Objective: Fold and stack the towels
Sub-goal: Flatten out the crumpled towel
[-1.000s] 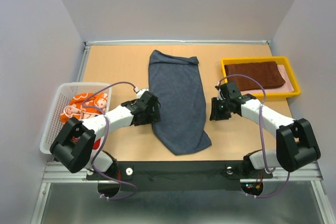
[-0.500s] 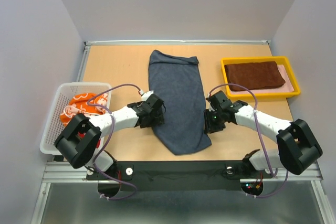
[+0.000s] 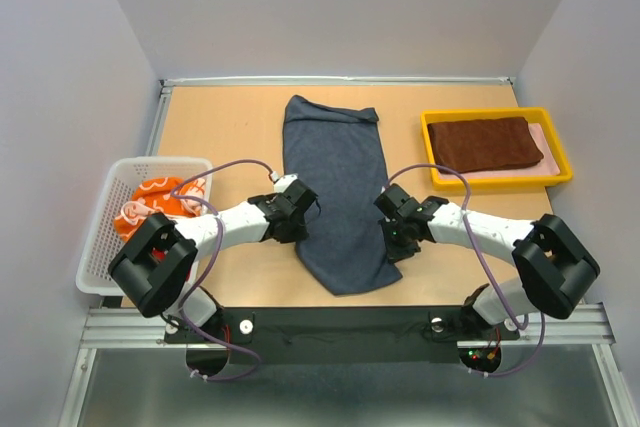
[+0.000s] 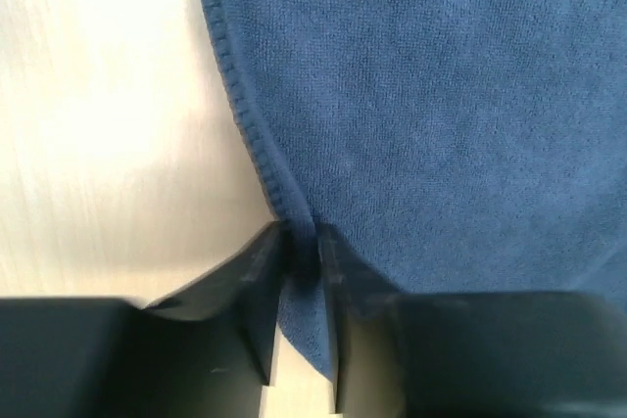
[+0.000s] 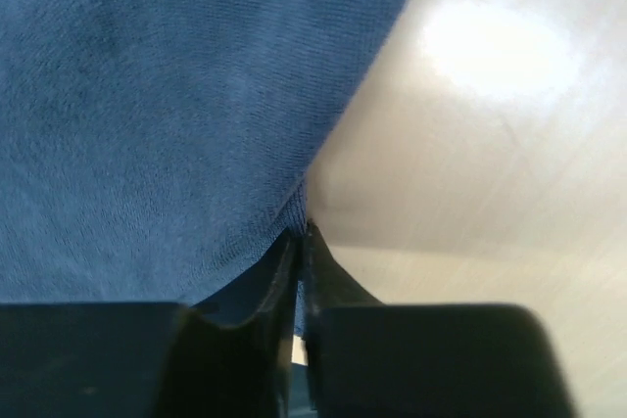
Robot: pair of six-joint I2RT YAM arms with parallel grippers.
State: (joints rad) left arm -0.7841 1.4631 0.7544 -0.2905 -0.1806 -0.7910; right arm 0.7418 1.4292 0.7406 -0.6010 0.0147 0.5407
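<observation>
The navy towel lies spread flat in the middle of the frame, on the wooden table, and it is not yet folded. The left gripper has its two fingers closed on the stitched hem at the towel's left edge, with a small ridge of cloth pinched between them. The right gripper is closed almost fully on the right edge of the same towel, with a thin fold of cloth between its fingers. At the upper right of the frame a reddish-brown towel lies folded in the yellow tray, so I judge that this part is done. At the left, the orange towel lies crumpled in the white basket. Folding the navy one, stacking it, and then the orange one remain to do
</observation>
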